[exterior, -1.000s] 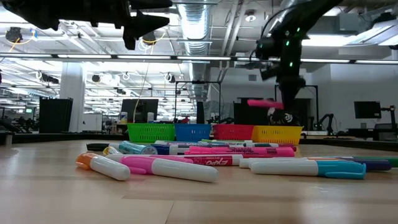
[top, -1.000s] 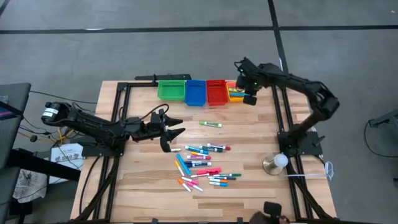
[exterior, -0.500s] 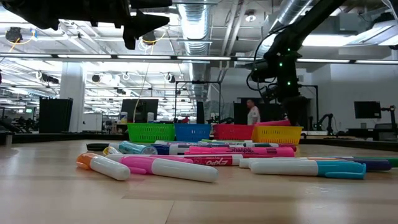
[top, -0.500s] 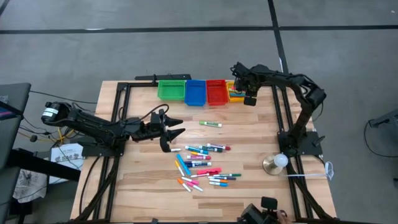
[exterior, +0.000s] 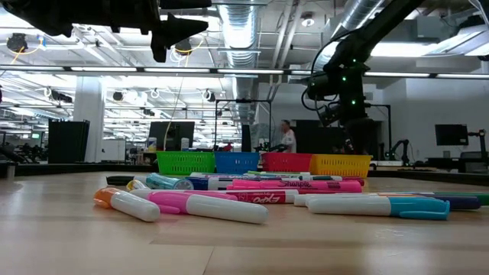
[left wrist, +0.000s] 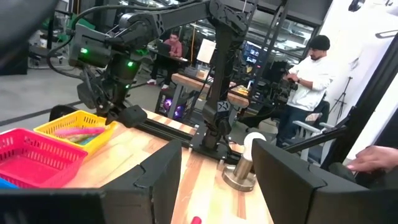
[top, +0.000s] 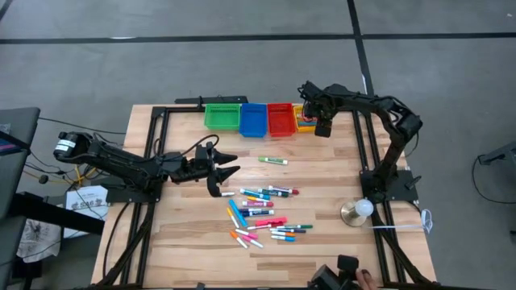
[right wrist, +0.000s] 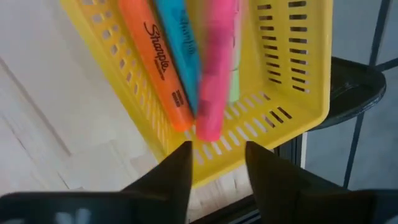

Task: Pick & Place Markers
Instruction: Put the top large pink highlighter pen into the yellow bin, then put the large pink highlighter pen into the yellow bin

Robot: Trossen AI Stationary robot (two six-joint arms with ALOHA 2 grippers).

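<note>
Several markers (top: 262, 211) in pink, blue, orange and green lie loose in the middle of the wooden table; one green-and-white marker (top: 272, 161) lies apart, nearer the bins. My right gripper (top: 313, 119) hangs open over the yellow bin (top: 303, 122) at the far edge. In the right wrist view its fingers (right wrist: 217, 168) stand apart above a pink marker (right wrist: 214, 74) that lies in the bin beside an orange, a blue and a green one. My left gripper (top: 222, 171) is open and empty, held above the table to the left of the pile.
The green bin (top: 222, 116), the blue bin (top: 253, 119) and the red bin (top: 280, 119) stand in a row left of the yellow one. A round metal base with a white ball (top: 359, 211) stands near the right arm's foot. People (left wrist: 308, 74) are in the room behind.
My right gripper has come down over the yellow bin with a pink marker and let it go. The marker, held level above the bin a second ago, now lies inside it among the others.
</note>
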